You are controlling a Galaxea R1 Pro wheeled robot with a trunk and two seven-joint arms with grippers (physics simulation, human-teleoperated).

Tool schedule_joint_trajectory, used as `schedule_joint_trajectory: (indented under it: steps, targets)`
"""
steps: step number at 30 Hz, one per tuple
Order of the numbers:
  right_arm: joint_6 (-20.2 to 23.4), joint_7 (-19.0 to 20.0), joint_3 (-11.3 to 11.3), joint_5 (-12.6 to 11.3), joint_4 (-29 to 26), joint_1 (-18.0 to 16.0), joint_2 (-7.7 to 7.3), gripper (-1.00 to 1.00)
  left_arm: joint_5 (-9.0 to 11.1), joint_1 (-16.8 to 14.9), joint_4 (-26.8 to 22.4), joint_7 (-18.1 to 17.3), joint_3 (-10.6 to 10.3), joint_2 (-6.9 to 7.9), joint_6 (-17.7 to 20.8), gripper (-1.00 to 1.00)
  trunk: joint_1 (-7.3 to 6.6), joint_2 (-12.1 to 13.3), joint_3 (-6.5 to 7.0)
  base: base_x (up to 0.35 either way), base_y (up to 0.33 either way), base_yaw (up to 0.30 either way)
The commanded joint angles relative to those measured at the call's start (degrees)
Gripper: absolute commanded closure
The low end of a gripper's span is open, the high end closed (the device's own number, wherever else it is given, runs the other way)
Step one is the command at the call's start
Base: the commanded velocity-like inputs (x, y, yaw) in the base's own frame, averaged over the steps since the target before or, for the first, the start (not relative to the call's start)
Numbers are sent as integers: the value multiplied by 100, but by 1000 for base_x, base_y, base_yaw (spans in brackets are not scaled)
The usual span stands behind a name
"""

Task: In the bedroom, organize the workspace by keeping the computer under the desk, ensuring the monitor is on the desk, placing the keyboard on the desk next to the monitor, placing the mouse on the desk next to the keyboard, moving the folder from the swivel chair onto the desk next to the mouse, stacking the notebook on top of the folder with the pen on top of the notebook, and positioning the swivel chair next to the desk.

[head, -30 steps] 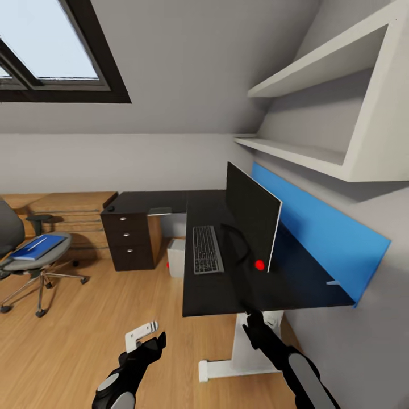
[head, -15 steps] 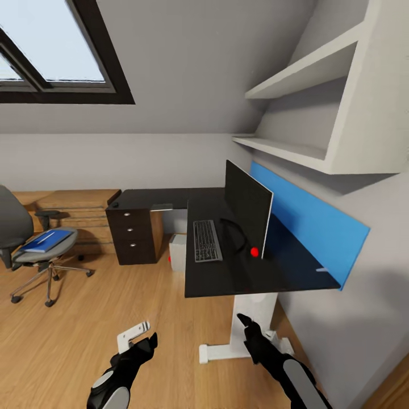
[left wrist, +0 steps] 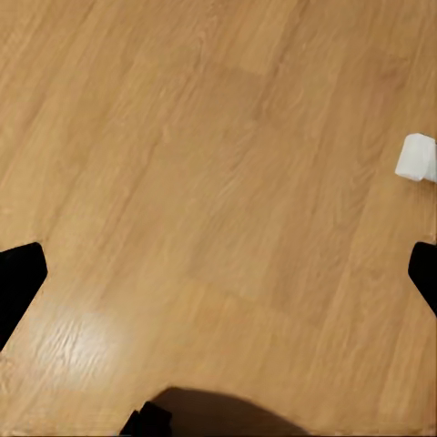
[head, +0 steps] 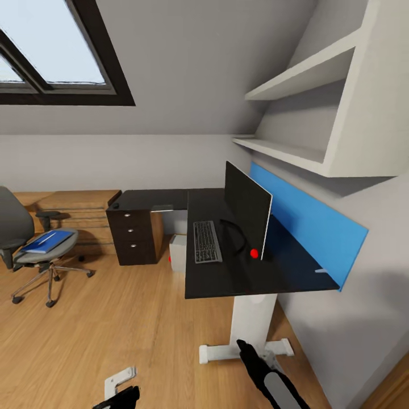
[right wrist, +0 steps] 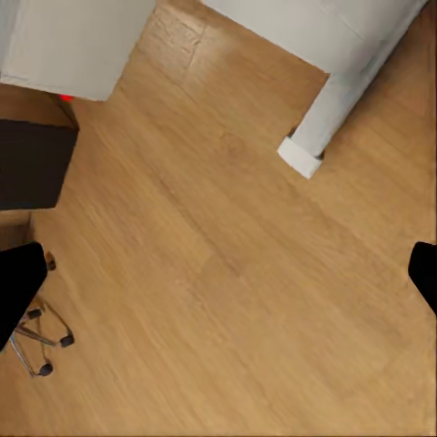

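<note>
The desk (head: 227,278) carries the monitor (head: 247,207) and, beside it, the keyboard (head: 207,241). Beneath the desk's far end stands the computer (head: 177,254), also seen from the right wrist (right wrist: 73,45). At the left the swivel chair (head: 17,227) stands apart from the desk, with the blue folder (head: 45,241) on its seat and a thin pale strip on the folder. A flat pale-edged thing (head: 161,208), perhaps the notebook, lies on the black top. I cannot make out the mouse or pen. Both grippers hang low over the floor, left gripper (left wrist: 218,278) and right gripper (right wrist: 218,273), open and empty.
A black drawer cabinet (head: 135,236) adjoins the desk, with a small dark lump (head: 115,205) on top. A low wooden bench (head: 79,213) runs along the back wall. The desk's white foot (head: 238,349) lies just ahead of my right gripper (head: 245,346). Wall shelves (head: 295,150) overhang the desk.
The view pulled back from the desk a second ago and has held since. Both arms have dropped lower, the left almost out of the head view.
</note>
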Motion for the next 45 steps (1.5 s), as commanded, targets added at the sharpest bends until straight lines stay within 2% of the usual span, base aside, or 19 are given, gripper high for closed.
schedule_joint_trajectory:
  steps: [1, 2, 4, 8, 10, 12, 14, 17, 20, 23, 25, 26, 31, 34, 37, 38, 39, 40, 45]
  targets:
    - [-55, -38, 18, 224, 139, -8, -2, -100, 7, -6, 216, 38, -58, -19, 5, -100, -22, 36, 12, 0, 0, 0]
    - [-106, -37, 19, 361, 246, -10, -3, -100, 3, -6, 306, 36, -79, -34, 0, -100, -44, 77, 29, 0, 0, 0]
    - [-438, -35, 48, 1014, 758, -14, -4, -100, -4, -6, 529, 34, -169, -76, -30, -100, -88, 157, 65, 0, 0, 0]
    - [-954, -44, 129, 1886, 1317, -16, -3, -100, 8, -6, 702, 31, -320, -91, -156, -100, -176, 317, 137, 0, 0, 0]
    - [-1542, -57, 171, 2665, 1802, -17, 10, -100, 3, -6, 1094, 6, -548, -102, -475, -100, -220, 397, 173, 0, 0, 0]
    - [-1827, -61, 180, 2913, 2008, -17, 20, -100, 2, -6, 1332, -54, -690, -104, -702, -100, -264, 478, 209, 0, 0, 0]
    - [-2350, -68, 172, 3177, 2304, -17, 17, -100, 1, -6, 1690, -326, -903, -107, -1088, -100, -308, 558, 245, 0, 0, 0]
    - [-2684, -90, 110, 3243, 2443, -17, -68, -100, 0, -6, 1862, -707, -1006, -142, -1259, -100, -373, 678, 299, 0, 0, 0]
    - [-2870, -95, -105, 3106, 2523, -17, -192, -100, -53, -6, 2118, -992, -1054, -289, -1341, -100, -439, 798, 353, 0, 0, 0]
    - [-2957, -74, -165, 3092, 2647, -17, -199, -100, -154, -6, 2471, -1095, -1068, -450, -1373, -100, -505, 919, 406, 0, 0, 0]
    - [-3041, -64, -76, 3247, 2822, -17, -192, -100, -236, -6, 2621, -1125, -1072, -598, -1384, -100, -549, 999, 442, 0, 0, 0]
    - [-3124, -64, 48, 3456, 2917, -17, -191, -100, -344, -6, 2674, -1135, -1072, -661, -1393, -100, -571, 1039, 460, 0, 0, 0]
    - [-3243, -66, 196, 3764, 3005, -17, -194, -100, -492, -6, 2721, -1144, -1024, -680, -1418, -100, -681, 1240, 550, 0, 0, 0]
    - [-3268, 18, 246, 3832, 3024, -17, -183, -100, -523, -6, 2729, -1146, -885, -636, -1449, -100, -725, 1320, 586, 0, 0, 0]
    - [-3271, 52, 255, 3837, 3023, -17, -182, -100, -531, -6, 2729, -1146, -857, -631, -1612, -100, -725, 1320, 586, 0, 0, 0]
    - [-3278, 75, 260, 3828, 3014, -17, -118, -100, -536, -6, 2730, -1149, -834, -635, -2090, -100, -725, 1320, 586, 6, 56, 0]
    - [-3310, 74, 255, 3837, 3016, -17, -15, -100, -536, -6, 2730, -1152, -836, -636, -2125, -100, -725, 1320, 586, 56, 187, 47]
    - [-3342, 74, 254, 3840, 3018, -17, 23, -100, -536, -6, 2730, -1153, -839, -636, -2133, -100, -725, 1320, 585, 70, 222, 37]
    - [-3453, 74, 245, 3845, 3030, -17, 82, -100, -531, -6, 2735, -1155, -856, -642, -2149, -100, -725, 1320, 583, 85, 206, 14]
